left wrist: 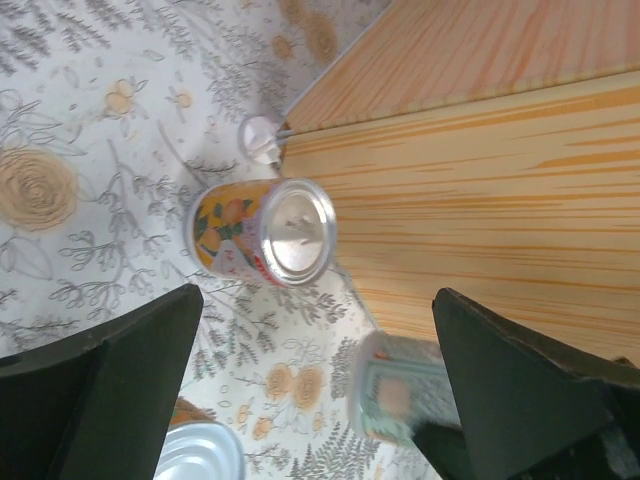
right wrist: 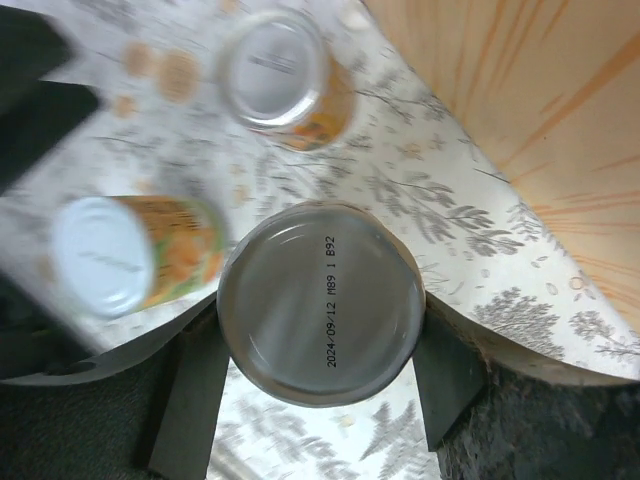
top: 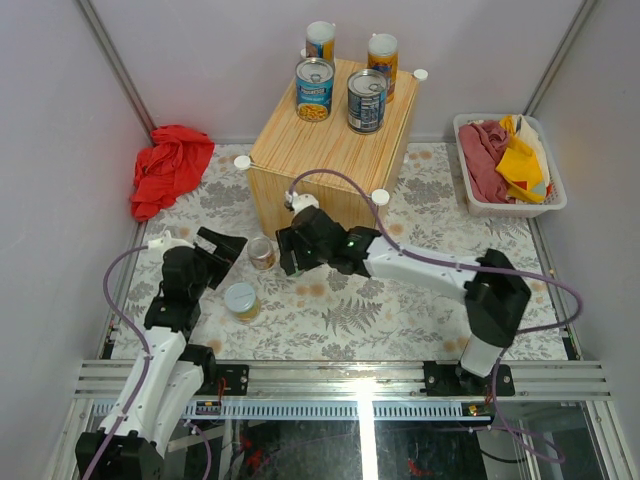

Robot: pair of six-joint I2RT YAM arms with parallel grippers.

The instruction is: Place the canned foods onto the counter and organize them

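The counter (top: pixel 300 140) is a light wooden cube at the back centre. On it stand two tall orange-blue cans (top: pixel 320 41) (top: pixel 382 54) and two wide blue-labelled cans (top: pixel 314 88) (top: pixel 367 100). My right gripper (top: pixel 293 250) sits low in front of the counter, shut on a short can (right wrist: pixel 320 300) whose silver lid fills the right wrist view. Two more short cans stand on the floral cloth: one (top: pixel 262 252) just left of the right gripper, one (top: pixel 241 301) nearer me. My left gripper (top: pixel 222 248) is open and empty, left of both.
A white basket (top: pixel 466 195) of cloths stands at the back right. A red cloth (top: pixel 170 165) lies at the back left. The counter's front face (left wrist: pixel 480 190) is close behind the floor cans. White round caps (top: pixel 380 196) mark the counter's corners.
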